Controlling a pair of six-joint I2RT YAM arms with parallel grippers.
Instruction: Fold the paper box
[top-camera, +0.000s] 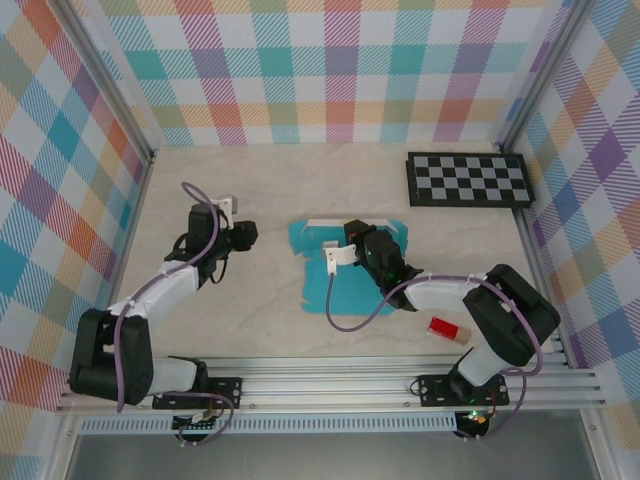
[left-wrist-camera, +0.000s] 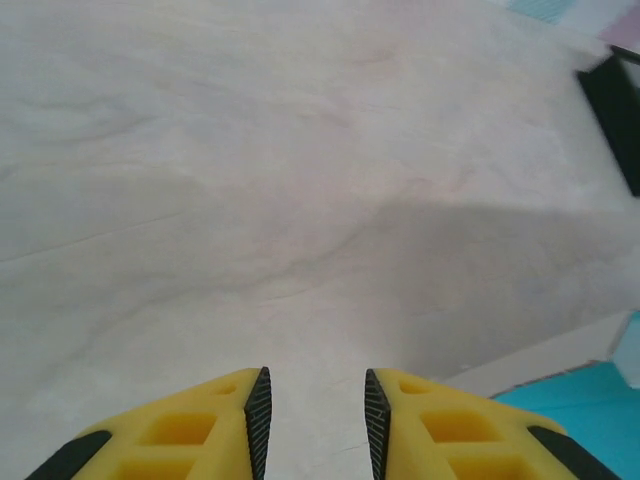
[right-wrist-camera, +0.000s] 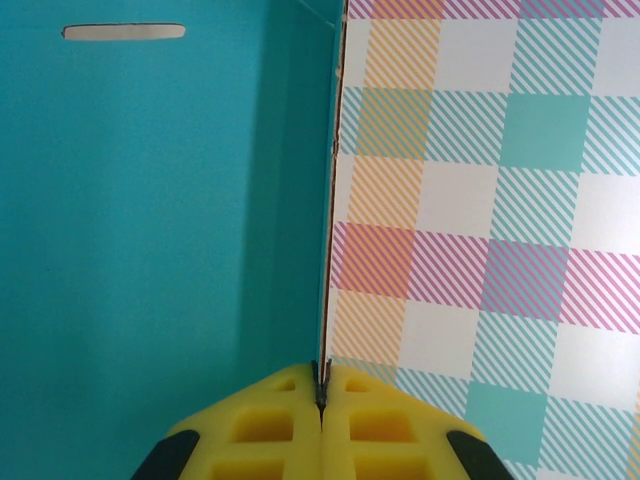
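Observation:
The paper box (top-camera: 335, 275) lies mostly flat in the middle of the table, teal face up, with a white flap (top-camera: 325, 222) turned up along its far edge. My right gripper (top-camera: 352, 232) reaches over its far part. In the right wrist view the right gripper (right-wrist-camera: 321, 385) is shut on a thin card edge that stands upright, with the teal face (right-wrist-camera: 160, 220) and a narrow slot (right-wrist-camera: 123, 32) to its left. My left gripper (top-camera: 248, 233) hovers over bare table to the left of the card. Seen from the left wrist, the left gripper (left-wrist-camera: 316, 420) is open and holds nothing, and a teal corner (left-wrist-camera: 580, 405) shows at the lower right.
A black-and-white checkerboard (top-camera: 468, 180) lies at the back right. A small red block (top-camera: 443, 327) sits near the right arm's base. Plaid walls enclose the table on three sides. An aluminium rail runs along the near edge.

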